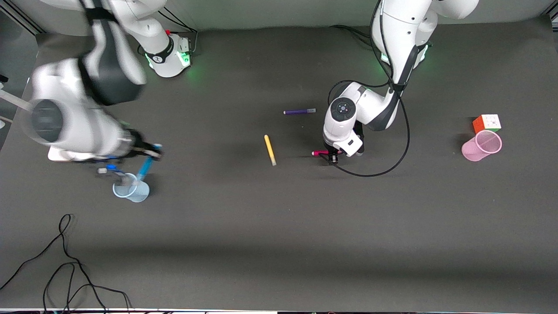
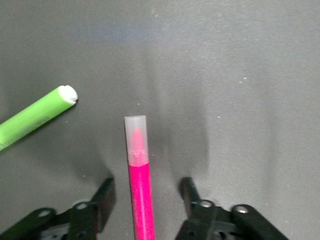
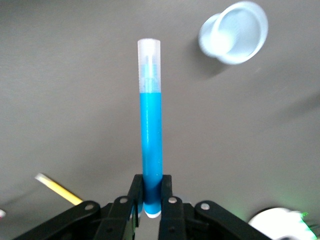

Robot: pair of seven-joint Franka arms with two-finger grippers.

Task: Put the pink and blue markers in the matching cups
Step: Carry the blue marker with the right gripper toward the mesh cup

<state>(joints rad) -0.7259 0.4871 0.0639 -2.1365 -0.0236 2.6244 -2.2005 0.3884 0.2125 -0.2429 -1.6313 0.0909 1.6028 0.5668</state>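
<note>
Right gripper [image 1: 146, 153], at your right arm's end of the table, is clamped on the blue marker [image 1: 144, 168], pinching the base end between narrow black fingers [image 3: 135, 197]. You see the marker as a smooth cylinder with a clear cap [image 3: 149, 60], hanging tilted high above and to one side of the pale blue cup [image 1: 130, 190], which is translucent, tapered and upright on the dark matte table [image 1: 279, 244]. Mid-table lie a yellow marker [image 1: 270, 149] and, farther from the front camera, a purple marker [image 1: 299, 111]. Left gripper [image 1: 333, 158] sits low at the table, its fingers [image 2: 102, 197] spread wide to either side of the pink marker [image 2: 139, 185], apart from it; that marker lies flat, clear-capped. Beside it, a green marker [image 2: 35, 117]. Toward your left arm's end stands the pale pink cup [image 1: 481, 147], upright, just beside a colour-faced puzzle cube [image 1: 487, 123].
</note>
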